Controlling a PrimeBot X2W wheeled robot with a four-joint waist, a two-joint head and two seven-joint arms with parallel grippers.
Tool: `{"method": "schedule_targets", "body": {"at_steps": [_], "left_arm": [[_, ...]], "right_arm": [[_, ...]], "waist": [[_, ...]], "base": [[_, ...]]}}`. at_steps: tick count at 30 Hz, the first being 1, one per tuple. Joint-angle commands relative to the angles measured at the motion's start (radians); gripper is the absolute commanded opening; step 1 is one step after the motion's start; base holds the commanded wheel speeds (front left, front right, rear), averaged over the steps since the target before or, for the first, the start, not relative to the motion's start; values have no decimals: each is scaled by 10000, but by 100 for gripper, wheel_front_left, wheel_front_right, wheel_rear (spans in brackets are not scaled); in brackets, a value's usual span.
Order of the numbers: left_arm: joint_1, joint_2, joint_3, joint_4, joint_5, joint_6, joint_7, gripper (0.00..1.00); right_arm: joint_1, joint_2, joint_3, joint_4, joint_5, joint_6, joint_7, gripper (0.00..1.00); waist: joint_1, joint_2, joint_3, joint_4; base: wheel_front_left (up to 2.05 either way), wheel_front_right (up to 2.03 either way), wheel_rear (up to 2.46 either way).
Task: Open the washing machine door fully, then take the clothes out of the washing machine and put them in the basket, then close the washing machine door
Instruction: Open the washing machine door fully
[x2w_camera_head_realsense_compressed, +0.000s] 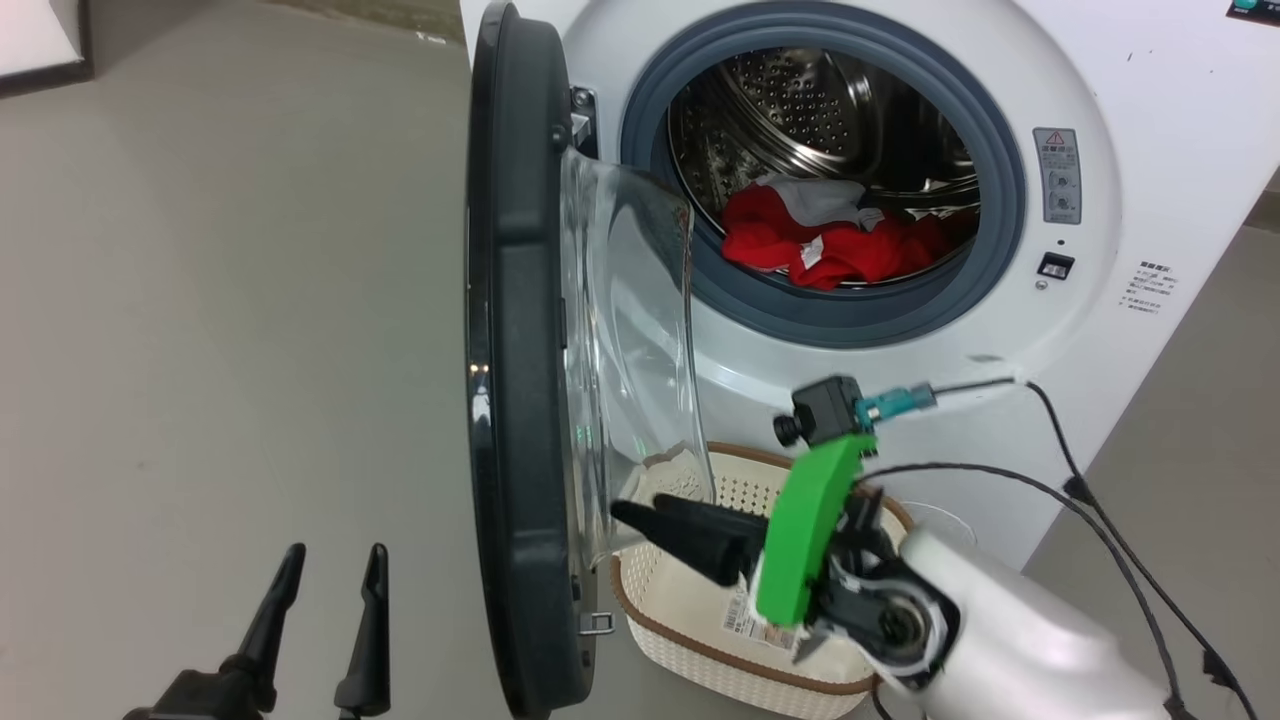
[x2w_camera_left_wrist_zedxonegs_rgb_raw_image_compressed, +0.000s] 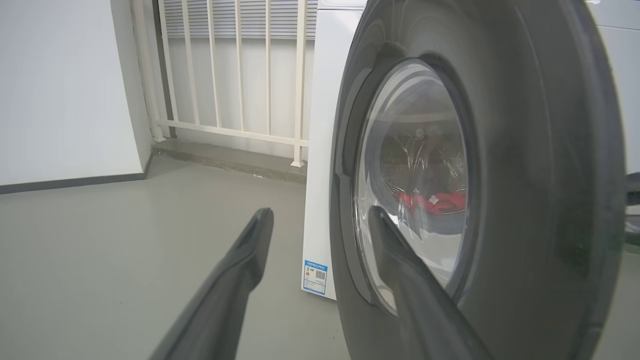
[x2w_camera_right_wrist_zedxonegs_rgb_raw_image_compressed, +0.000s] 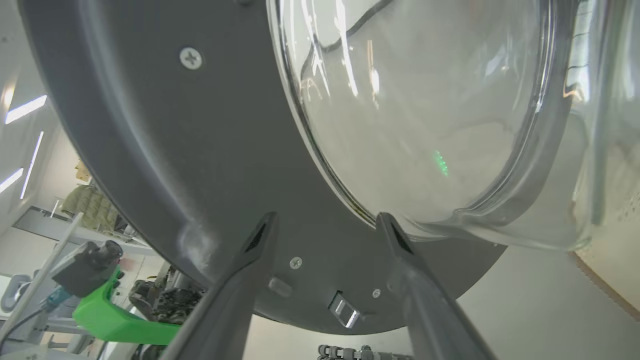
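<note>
You see washing machine (x2w_camera_head_realsense_compressed: 1150, 150), door (x2w_camera_head_realsense_compressed: 510, 350) standing open, edge-on. Basket (x2w_camera_head_realsense_compressed: 700, 640) on floor (x2w_camera_head_realsense_compressed: 200, 300) below opening. Clothes (x2w_camera_head_realsense_compressed: 830, 245) (red, some white) at drum (x2w_camera_head_realsense_compressed: 800, 100) bottom, well apart from your right gripper (x2w_camera_head_realsense_compressed: 640, 508), which is spread wide and empty, tips near door's inner face, over basket. Left gripper (x2w_camera_head_realsense_compressed: 337, 552) wide, empty.

My left gripper (x2w_camera_head_realsense_compressed: 331, 590) sits low at my left side, its fingers pointing forward and spread wide, with nothing between them. My pale right forearm (x2w_camera_head_realsense_compressed: 1010, 640) angles in from the lower right. My right gripper (x2w_camera_head_realsense_compressed: 640, 510) points toward my left, its fingers parted and empty.
</note>
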Motion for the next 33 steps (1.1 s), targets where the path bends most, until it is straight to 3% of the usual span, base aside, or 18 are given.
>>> {"method": "schedule_targets", "body": {"at_steps": [1, 4, 6, 7, 10, 11, 15, 19, 22, 27, 33], "left_arm": [[-105, 79, 388, -195, -48, 6, -120, 100], [-58, 79, 417, -188, -32, 9, -120, 100], [25, 78, 410, -213, -20, 45, -120, 100], [25, 78, 410, -213, -20, 45, -120, 100], [131, 77, 453, -258, -35, 112, -120, 100], [215, 77, 505, -308, -51, 155, -120, 100], [353, 76, 597, -428, -87, 206, -120, 100], [369, 76, 606, -456, -115, 221, -120, 100], [350, 75, 569, -436, -98, 218, -120, 100], [330, 75, 521, -438, -84, 216, -120, 100], [348, 75, 504, -397, -128, 230, -120, 100]], "right_arm": [[212, -143, 249, -335, -692, 75, -695, 100], [347, -563, 776, -337, -1775, 75, -1910, 100], [312, -982, 1321, 85, -3171, 75, -3493, 100], [312, -982, 1321, 85, -3171, 75, -3493, 100], [281, -1032, 1586, 1325, -4887, 75, -5476, 100], [356, -711, 1315, 2184, -5668, 75, -6081, 100], [634, -94, -676, 2712, -7548, 75, -6238, 100], [1769, 413, -3206, 1826, -10168, 75, -6243, 100], [2643, 713, -4437, 1086, -11679, 75, -6244, 100], [3432, 864, -5446, 219, -12964, 75, -6245, 100], [4232, 879, -5835, -734, -12896, 75, -6245, 100]], "waist": [[0, 0, -43, -35], [0, 0, -92, -67], [0, 0, -152, -107], [0, 0, -152, -107], [0, 0, -243, -171], [0, 0, -298, -224], [0, 0, -330, -330], [0, 0, -328, -358], [0, 0, -327, -351], [0, 0, -313, -328], [0, 0, -308, -301]], "base": [[0, 0, 0], [0, 0, 0], [0, 0, 0], [0, 0, 0], [0, 0, 0], [0, 0, 0], [0, 0, 0], [0, 0, 0], [0, 0, 0], [0, 0, 0], [0, 0, 0]]}}
